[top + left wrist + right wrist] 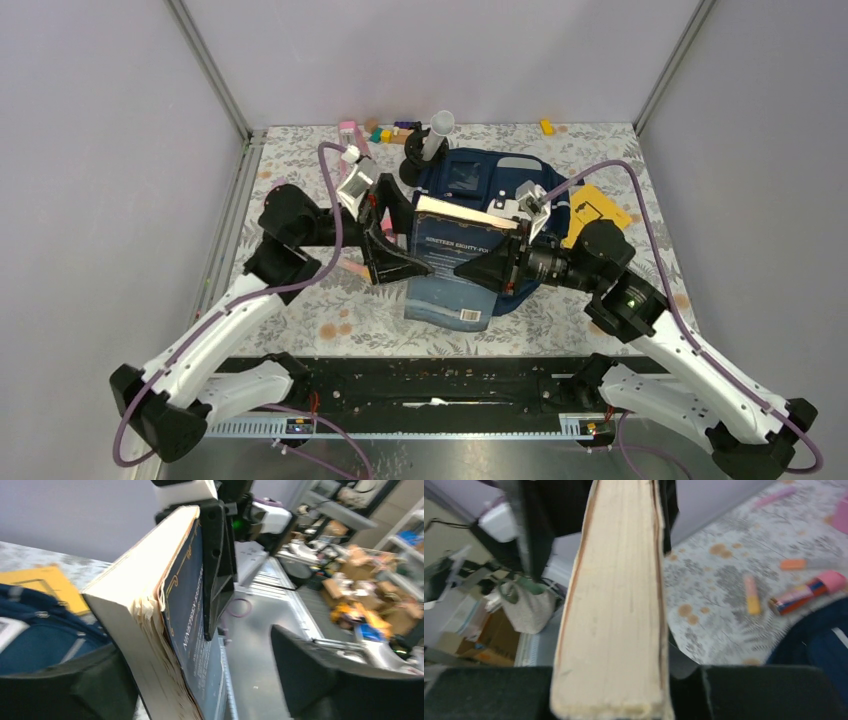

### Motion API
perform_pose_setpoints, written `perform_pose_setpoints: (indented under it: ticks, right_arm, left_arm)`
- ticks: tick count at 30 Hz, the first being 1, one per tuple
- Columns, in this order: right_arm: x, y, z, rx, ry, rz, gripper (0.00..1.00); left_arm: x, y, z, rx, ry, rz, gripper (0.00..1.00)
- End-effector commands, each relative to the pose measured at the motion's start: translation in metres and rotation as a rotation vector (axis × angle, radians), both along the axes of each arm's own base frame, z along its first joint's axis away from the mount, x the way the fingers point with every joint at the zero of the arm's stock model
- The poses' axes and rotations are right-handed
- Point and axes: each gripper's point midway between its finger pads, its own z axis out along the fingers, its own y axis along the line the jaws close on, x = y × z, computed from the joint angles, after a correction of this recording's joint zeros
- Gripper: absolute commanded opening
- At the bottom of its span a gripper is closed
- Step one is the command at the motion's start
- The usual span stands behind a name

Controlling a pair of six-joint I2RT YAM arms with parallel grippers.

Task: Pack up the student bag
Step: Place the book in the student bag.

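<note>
White capitals on the blue cover of the book (pixel 445 265) read "NINETEEN EIGHTY-FO"; the right hand (pixel 505 250) covers the rest. A white barcode label (pixel 470 315) sits near the cover's lower edge, its digits too small to read. In the left wrist view white lettering runs sideways along the cover, too blurred to make out. The yellow envelope (pixel 597 210), right of centre in the top view, bears a dark printed figure that cannot be read.

The bag (pixel 480 175) lies on the floral-patterned surface (pixel 620 150) just above the middle of the top view, behind the book. Its lower part is hidden by the book and the right hand. What shows is navy fabric with a pale square patch and a grey patch.

The book is a thick paperback with yellowed, frayed page edges, standing up between the two hands. Its lower edge is clear of the surface.

The right hand is pinching the book: in the left wrist view one of its black fingers (pixel 217 565) lies flat on the cover. The left hand (pixel 395 240) is spread. In its own view the book is close to the lower-left finger, while the lower-right finger (pixel 320 680) stands apart from it.

A white tube (pixel 437 130) stands at the bag's upper edge. Small coloured blocks (pixel 375 130) lie along the top of the surface.
</note>
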Motion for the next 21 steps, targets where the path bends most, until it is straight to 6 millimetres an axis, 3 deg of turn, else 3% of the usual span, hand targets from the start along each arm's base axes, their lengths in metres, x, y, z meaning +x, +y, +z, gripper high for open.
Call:
perform_pose_setpoints:
  ticks: [1, 7, 11, 16, 21]
  right_arm:
    - [0.035, -0.041, 0.006, -0.07, -0.037, -0.34, 0.0]
    - [0.072, -0.11, -0.021, -0.311, 0.028, -0.728, 0.0]
    - [0.092, -0.153, -0.05, -0.399, 0.125, -0.898, 0.0]
    - [0.099, -0.188, -0.068, -0.39, 0.207, -1.005, 0.0]
    - [0.107, -0.215, -0.079, -0.394, 0.248, -1.142, 0.0]
  left_arm:
    - [0.033, 0.011, -0.017, 0.122, -0.135, 0.252, 0.99]
    - [0.078, 0.026, -0.078, 0.286, -0.185, 0.491, 0.99]
    - [0.093, 0.032, -0.108, 0.371, -0.286, 0.581, 0.99]
    - [0.095, 0.007, -0.156, 0.569, -0.432, 0.563, 0.99]
    - [0.095, -0.03, -0.197, 0.682, -0.413, 0.428, 0.99]
